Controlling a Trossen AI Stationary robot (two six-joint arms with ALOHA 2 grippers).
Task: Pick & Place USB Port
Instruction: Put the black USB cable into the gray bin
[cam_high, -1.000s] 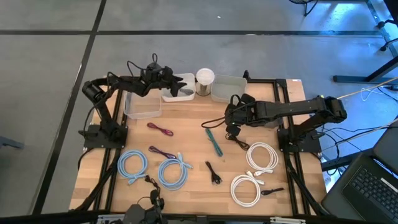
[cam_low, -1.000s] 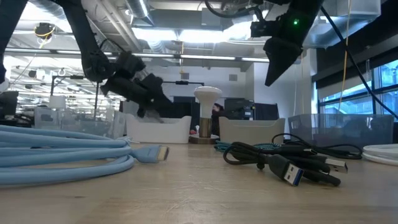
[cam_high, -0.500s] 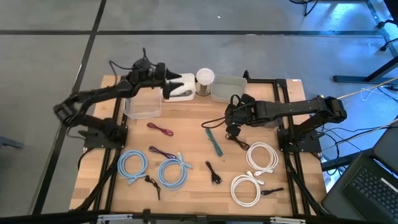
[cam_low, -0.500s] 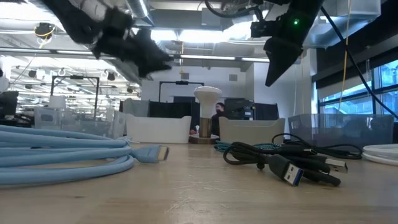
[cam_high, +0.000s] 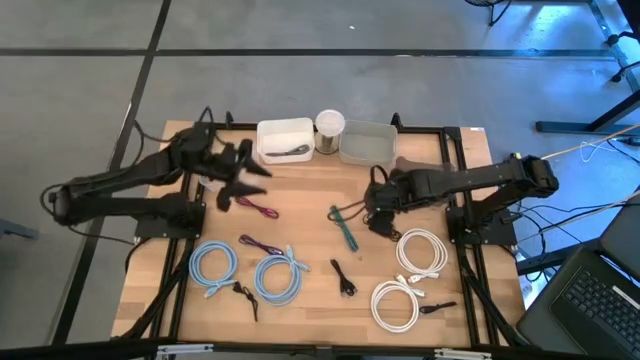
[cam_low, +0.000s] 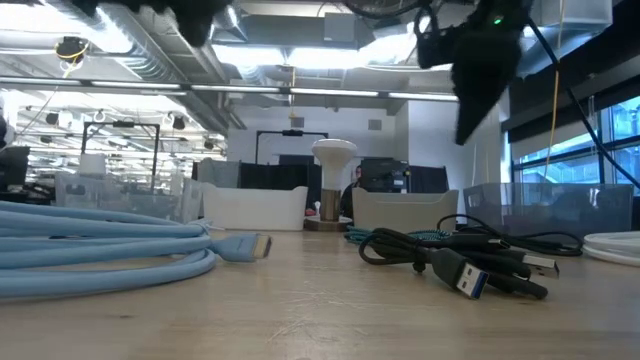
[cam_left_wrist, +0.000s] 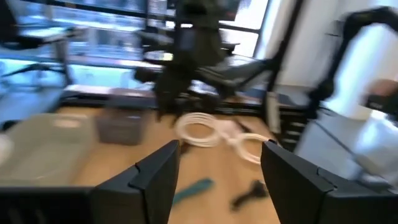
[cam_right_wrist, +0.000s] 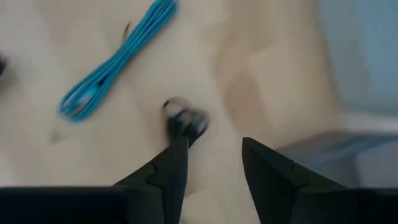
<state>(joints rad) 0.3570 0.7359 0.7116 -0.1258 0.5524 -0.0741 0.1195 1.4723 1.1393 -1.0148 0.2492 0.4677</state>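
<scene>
USB cable: a short black USB cable with a dark plug (cam_right_wrist: 185, 122) is lying on the pale wooden table (cam_high: 300, 195), right of centre, just ahead of the right gripper's fingertips and beside a teal flat cable (cam_high: 343, 226).
Handling: it is looking light, limp and thin, so it is likely going to dangle and swing when lifted. The stiff plug body is seeming the better place to pinch than the soft cord.
Right gripper: the right gripper (cam_high: 378, 208) is hovering low over that plug, fingers spread and holding nothing.
Left gripper: the left gripper (cam_high: 245, 182) is hanging over the table's left side, fingers wide apart and empty.
Drop-off: a white rectangular plastic bin (cam_high: 268, 130) is standing at the far edge, with one dark cable (cam_high: 291, 150) lying in it. A clear plastic bin (cam_high: 368, 143) and a white-lidded jar (cam_high: 330, 124) are standing next to it.
Counts, black: four short black cables are appearing loose on the table, this one included.
Counts, other: two magenta cables (cam_high: 258, 207), two light blue coils (cam_high: 213, 265), two white coils (cam_high: 420, 250) and one teal cable.
</scene>
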